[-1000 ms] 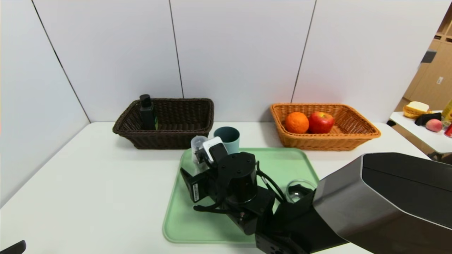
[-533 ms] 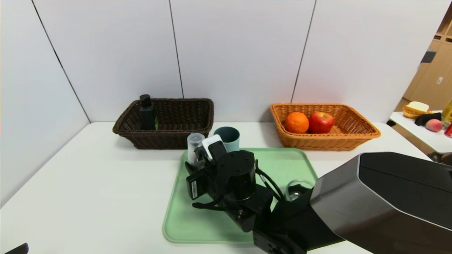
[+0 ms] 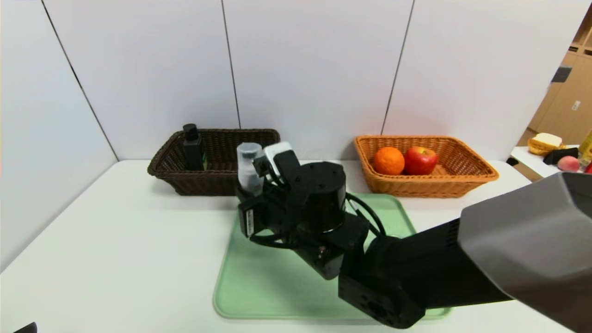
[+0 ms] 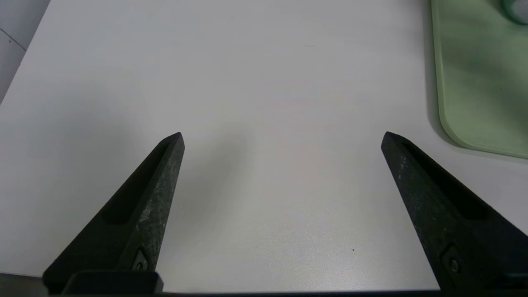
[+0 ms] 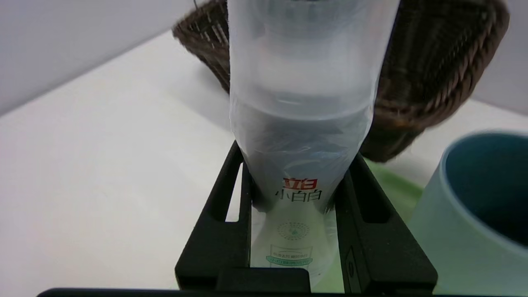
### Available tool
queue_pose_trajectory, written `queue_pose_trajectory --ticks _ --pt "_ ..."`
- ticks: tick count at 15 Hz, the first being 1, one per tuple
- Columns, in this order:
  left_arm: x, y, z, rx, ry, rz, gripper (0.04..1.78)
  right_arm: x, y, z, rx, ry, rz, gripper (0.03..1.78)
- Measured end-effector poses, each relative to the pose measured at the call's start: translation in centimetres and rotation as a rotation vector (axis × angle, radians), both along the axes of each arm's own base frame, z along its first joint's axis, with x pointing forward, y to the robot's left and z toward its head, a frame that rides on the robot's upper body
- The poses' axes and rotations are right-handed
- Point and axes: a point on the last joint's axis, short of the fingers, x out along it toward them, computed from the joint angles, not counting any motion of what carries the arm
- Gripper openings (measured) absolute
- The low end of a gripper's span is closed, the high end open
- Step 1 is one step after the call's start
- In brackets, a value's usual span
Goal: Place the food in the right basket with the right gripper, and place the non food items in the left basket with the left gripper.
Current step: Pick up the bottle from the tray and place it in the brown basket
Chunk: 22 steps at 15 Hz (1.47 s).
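Jaws of the right gripper [image 5: 295, 231] are clamped on the small clear plastic bottle [image 3: 249, 169], which stands upright between them, lifted above the far left corner of the green tray [image 3: 259, 282] and just in front of the dark brown basket [image 3: 217, 159]. A black bottle [image 3: 193, 147] stands in that basket. Teal cup [image 5: 474, 214] sits just beside the grip. Orange [image 3: 389, 160] and apple [image 3: 420, 160] lie in the tan basket [image 3: 462, 178]. The left gripper [image 4: 280, 173] hangs over bare tabletop [image 4: 264, 82], jaws spread wide, holding nothing.

Lab or test room: plain white wall panels [image 3: 314, 69], bare white surface [image 3: 115, 240], side table [image 3: 550, 175] with props, wooden cabinets [image 3: 571, 92] beyond.
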Motion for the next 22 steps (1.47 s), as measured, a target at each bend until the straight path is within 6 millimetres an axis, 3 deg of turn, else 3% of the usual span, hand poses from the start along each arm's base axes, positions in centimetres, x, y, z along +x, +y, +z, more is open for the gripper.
queue_pose_trajectory --ticks 6,9,10,15,18,22 --pt "-0.1 0.0 0.0 0.003 -0.002 -0.001 1.69 2.9 -0.9 9.7 0.079 -0.057 0.007 0.57" --pt "-0.2 0.0 -0.1 0.005 0.001 0.001 1.69 5.7 -2.0 12.7 0.07 -0.04 0.005 0.57" --pt "-0.2 0.0 0.0 0.005 0.001 0.001 1.69 6.8 -2.2 12.8 0.057 -0.028 0.0 0.57" --pt "-0.2 0.0 -0.2 0.006 0.009 0.001 1.69 11.0 -1.8 8.8 0.016 0.017 -0.03 0.57" --pt "-0.2 0.0 -0.5 0.009 0.02 0.001 1.69 11.9 -1.1 7.2 0.023 0.008 -0.042 0.57" --pt "-0.2 0.0 -0.7 0.012 0.025 0.001 1.69 12.2 -0.2 6.8 0.095 -0.075 -0.036 0.57"
